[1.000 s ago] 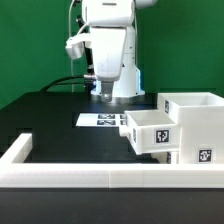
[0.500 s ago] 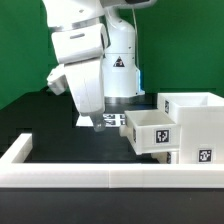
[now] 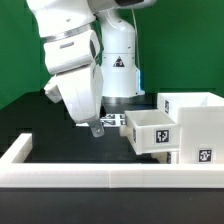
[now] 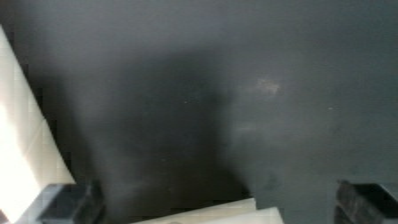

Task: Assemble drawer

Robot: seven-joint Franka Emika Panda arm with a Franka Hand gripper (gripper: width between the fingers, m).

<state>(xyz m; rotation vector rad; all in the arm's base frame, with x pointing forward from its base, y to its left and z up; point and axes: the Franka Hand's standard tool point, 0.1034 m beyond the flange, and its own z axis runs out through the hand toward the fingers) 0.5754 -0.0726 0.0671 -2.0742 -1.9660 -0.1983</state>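
The white drawer casing (image 3: pixel 196 128) stands on the black table at the exterior view's right, with square tags on its face. One small open-top tray (image 3: pixel 150 131) juts out of it toward the exterior view's left. I cannot make out a second tray on its own. My gripper (image 3: pixel 96 128) hangs low over the table, left of the tray and apart from it, tilted. In the wrist view the gripper (image 4: pixel 217 206) is open and empty, its dark fingertips (image 4: pixel 68 204) wide apart over bare black table.
The marker board (image 3: pixel 110 120) lies flat behind the gripper; the tray's white corner shows in the wrist view (image 4: pixel 242 212). A long low white rail (image 3: pixel 90 180) borders the table's front and left, and also shows in the wrist view (image 4: pixel 18 130). A green wall stands behind.
The arm has swung from the back of the table toward the camera and down. The gripper now hangs in front of the marker board. The casing and tray have not moved.
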